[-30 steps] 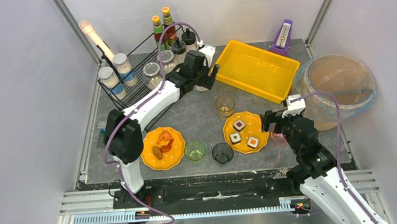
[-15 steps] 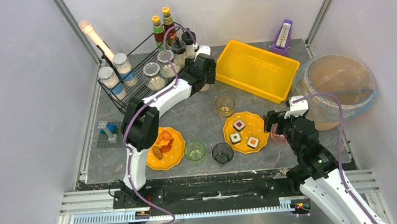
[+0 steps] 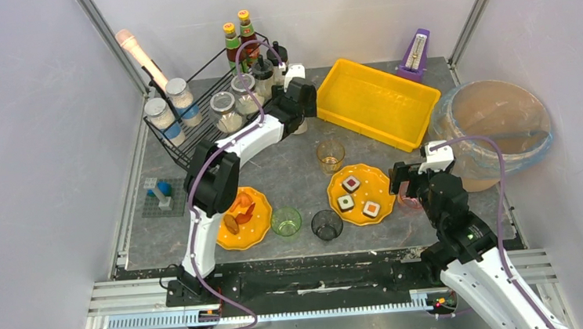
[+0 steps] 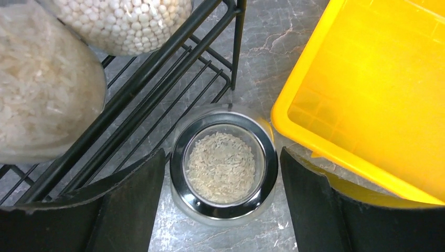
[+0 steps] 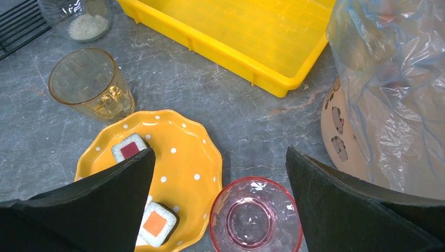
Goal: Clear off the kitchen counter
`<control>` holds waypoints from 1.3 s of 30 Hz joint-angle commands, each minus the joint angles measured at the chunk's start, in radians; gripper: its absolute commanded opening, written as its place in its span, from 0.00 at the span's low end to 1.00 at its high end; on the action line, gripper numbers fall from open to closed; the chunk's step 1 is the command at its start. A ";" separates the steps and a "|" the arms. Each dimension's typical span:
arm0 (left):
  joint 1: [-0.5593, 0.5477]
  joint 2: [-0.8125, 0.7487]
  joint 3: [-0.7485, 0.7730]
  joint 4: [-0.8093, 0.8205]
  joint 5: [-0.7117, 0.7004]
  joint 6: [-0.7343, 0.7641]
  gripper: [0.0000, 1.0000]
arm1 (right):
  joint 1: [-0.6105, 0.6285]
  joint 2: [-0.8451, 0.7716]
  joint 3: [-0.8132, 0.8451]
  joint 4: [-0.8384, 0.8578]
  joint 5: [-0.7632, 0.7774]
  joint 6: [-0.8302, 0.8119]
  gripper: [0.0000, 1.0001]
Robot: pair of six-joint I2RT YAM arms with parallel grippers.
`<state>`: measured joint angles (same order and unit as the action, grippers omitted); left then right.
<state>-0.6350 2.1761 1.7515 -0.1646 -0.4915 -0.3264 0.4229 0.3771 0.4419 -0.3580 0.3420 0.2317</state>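
The dark-grey stone-look desk (image 3: 293, 168) lies beneath both my grippers. My left gripper (image 4: 223, 176) is spread wide around a small clear glass jar of rice grains (image 4: 223, 167) (neither finger touching it, as far as I can see). The black wire rack (image 4: 157, 94) is to its left and the yellow plastic tray (image 4: 367, 89) to its right. My right gripper (image 5: 219, 157) gapes too, holding nothing; a pink glass cup (image 5: 255, 218) shows between its fingers.

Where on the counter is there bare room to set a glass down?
Bare counter lies between the wire rack, amber glass and left plate; a smaller strip sits between yellow tray and right plate. The front row is crowded.
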 commanded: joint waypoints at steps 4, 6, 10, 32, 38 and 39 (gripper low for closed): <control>0.003 0.025 0.056 0.057 -0.022 -0.086 0.75 | 0.002 0.017 0.046 0.016 0.019 -0.016 0.98; 0.003 0.014 0.048 0.035 -0.019 -0.101 0.68 | 0.002 0.013 0.045 0.017 0.021 -0.017 0.98; 0.002 -0.055 0.005 -0.038 -0.001 -0.145 0.45 | 0.001 0.003 0.043 0.015 0.020 -0.023 0.98; -0.126 -0.710 -0.222 -0.672 -0.143 -0.491 0.02 | 0.002 -0.018 0.003 0.084 -0.060 -0.089 0.98; -0.126 -0.827 -0.171 -0.820 -0.250 -0.519 0.02 | 0.001 -0.022 -0.012 0.106 -0.090 -0.077 0.98; -0.126 -0.837 -0.156 -0.837 -0.281 -0.513 0.02 | 0.002 -0.020 -0.015 0.110 -0.094 -0.077 0.98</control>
<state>-0.7631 1.4021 1.5295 -0.9119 -0.6224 -0.7765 0.4229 0.3672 0.4381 -0.3065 0.2798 0.1558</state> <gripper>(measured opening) 0.745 0.979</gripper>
